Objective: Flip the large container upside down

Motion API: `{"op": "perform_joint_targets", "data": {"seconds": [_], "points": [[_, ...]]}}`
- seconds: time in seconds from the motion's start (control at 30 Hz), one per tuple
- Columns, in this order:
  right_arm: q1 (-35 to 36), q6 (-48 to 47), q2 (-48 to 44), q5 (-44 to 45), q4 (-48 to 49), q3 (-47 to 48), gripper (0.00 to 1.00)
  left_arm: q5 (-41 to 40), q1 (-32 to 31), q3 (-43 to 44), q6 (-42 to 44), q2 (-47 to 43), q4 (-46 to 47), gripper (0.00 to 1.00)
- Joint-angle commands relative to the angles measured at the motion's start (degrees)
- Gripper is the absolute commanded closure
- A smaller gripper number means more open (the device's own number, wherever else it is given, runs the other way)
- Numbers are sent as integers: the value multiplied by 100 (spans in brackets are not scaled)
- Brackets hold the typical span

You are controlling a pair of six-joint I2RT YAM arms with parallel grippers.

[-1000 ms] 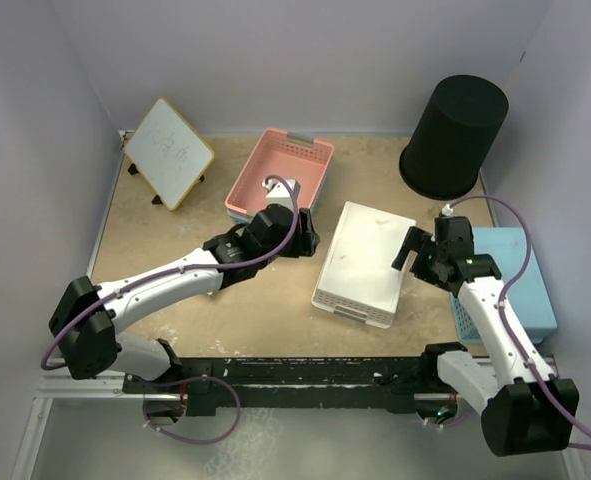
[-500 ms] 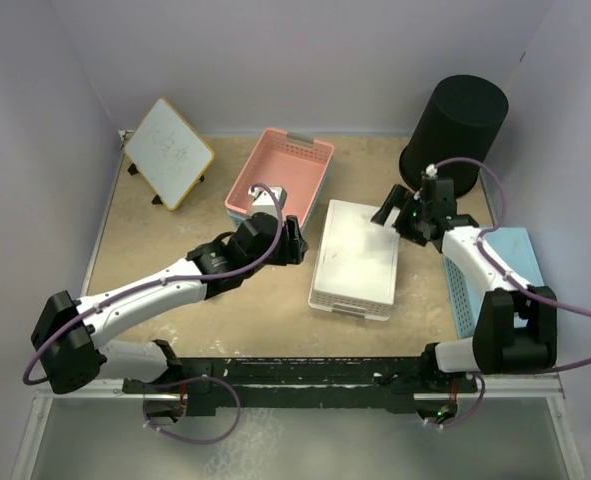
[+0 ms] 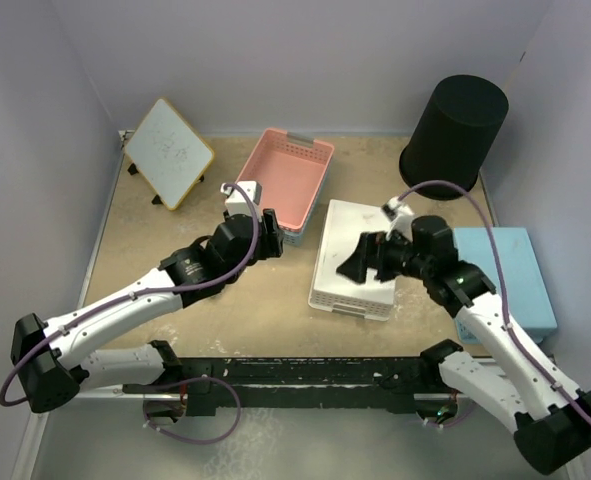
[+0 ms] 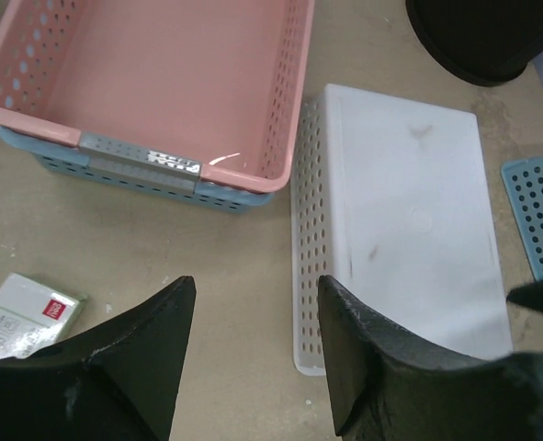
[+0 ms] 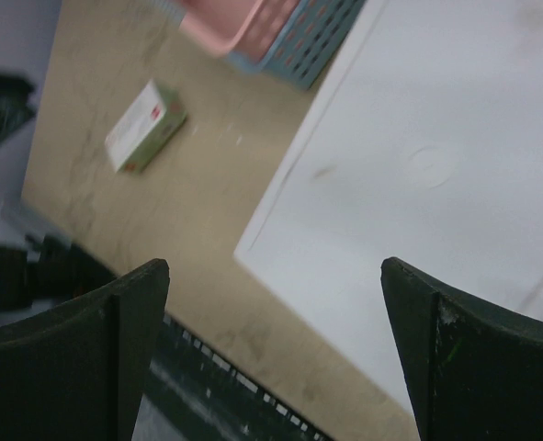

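1. Tabletop (image 3: 145,245), sandy and boxed in by pale walls, with an upturned white basket (image 3: 353,225) near its middle, flat base facing up.
2. The black wastebasket (image 3: 453,137) stands beyond the white basket and to its right, in the far corner, well apart from both grippers. Whether its mouth faces up or down cannot be told.
3. The left gripper (image 4: 255,294) hovers over bare table just left of the white basket, jaws spread part way with nothing between them.
4. The right gripper (image 5: 271,276) hangs over the near left part of the white basket, jaws spread wide and empty.
5. A pink basket (image 3: 283,178), nested in a blue basket (image 4: 133,175), sits just beyond and left of the white basket.
6. A second blue basket (image 3: 510,285) lies just right of the white basket.
7. A small box (image 4: 23,312) lies on the table left of the white basket. A small whiteboard (image 3: 168,152) leans well to the left, at the far side.
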Motion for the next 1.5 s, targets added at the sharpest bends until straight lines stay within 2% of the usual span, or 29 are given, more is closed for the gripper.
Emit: {"op": "perform_joint_targets", "data": {"seconds": [0.0,0.23,0.47,0.63,0.87,1.27,1.47], "points": [[989,-209,-246,-784,-762,-248,0,-715,6,280,296,-215,-127,46],[1946,-151,403,-542,-1030,-647,0,-1097,7,269,259,-420,-260,46],[1976,87,1322,1434,-898,-345,0,-1154,8,154,158,-589,-294,46],[1755,-280,2241,2849,-756,414,0,-1217,11,102,126,-727,-321,46],[593,-619,3070,2474,156,1021,0,-1187,11,90,135,-736,-339,46],[-14,-467,4842,2899,786,2601,0,-1143,6,49,25,-779,-394,46],[-321,-197,5436,3259,416,3477,0,-1177,11,92,-22,-838,-492,46]]}}
